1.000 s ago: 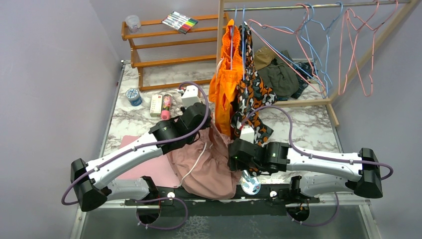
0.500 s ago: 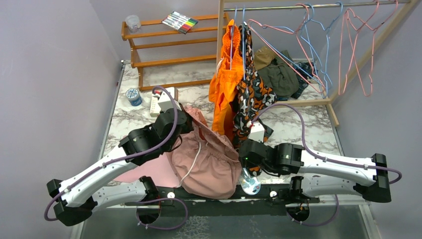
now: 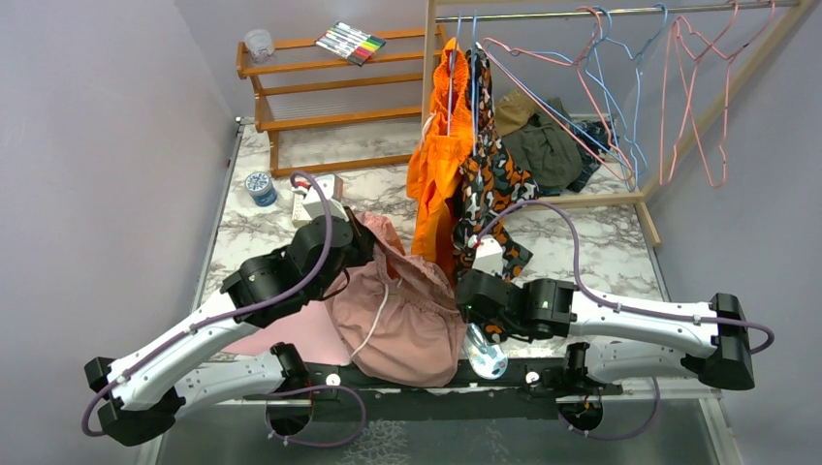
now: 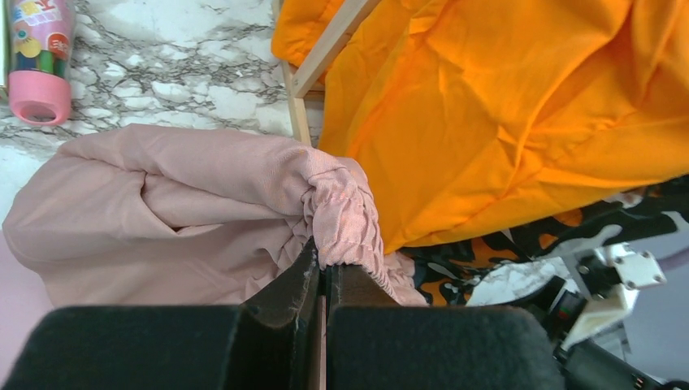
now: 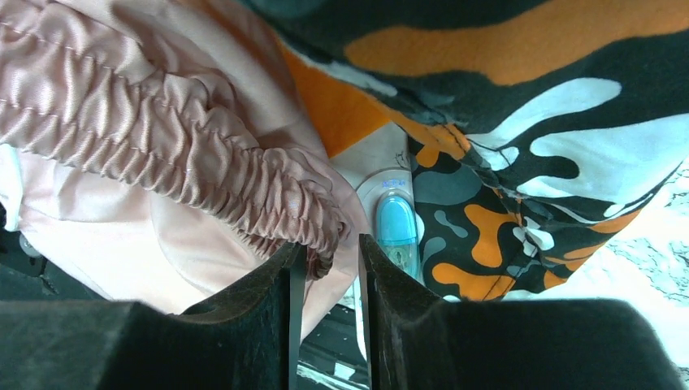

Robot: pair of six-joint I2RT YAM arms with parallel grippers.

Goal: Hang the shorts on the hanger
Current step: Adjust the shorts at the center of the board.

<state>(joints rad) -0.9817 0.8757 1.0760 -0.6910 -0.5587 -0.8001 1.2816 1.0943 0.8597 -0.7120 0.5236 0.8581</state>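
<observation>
The dusty-pink shorts (image 3: 407,320) lie bunched at the near table edge, with the white drawstring on top. My left gripper (image 3: 361,232) is shut on the gathered waistband (image 4: 345,219), holding it up beside the orange garment. My right gripper (image 3: 463,294) is closing on the other end of the waistband (image 5: 268,195) at its fingertips, its jaws still slightly apart. The shorts also show in the right wrist view (image 5: 97,227). Thin pink wire hangers (image 3: 698,97) hang on the rail at the back right, away from both grippers.
A plain orange garment (image 3: 436,165) and a camouflage garment (image 3: 494,184) hang from the rail just behind the shorts. Light-blue hangers (image 3: 620,107), a pile of dark clothes (image 3: 548,145), a wooden shelf (image 3: 320,77), a pink bottle (image 4: 36,57), a tin (image 3: 260,187) and a blue packaged item (image 3: 485,354) are around.
My left arm has drawn back to the left and toward the near edge, taking the waistband along. My right gripper shifted right, then slightly back left, still at the waistband.
</observation>
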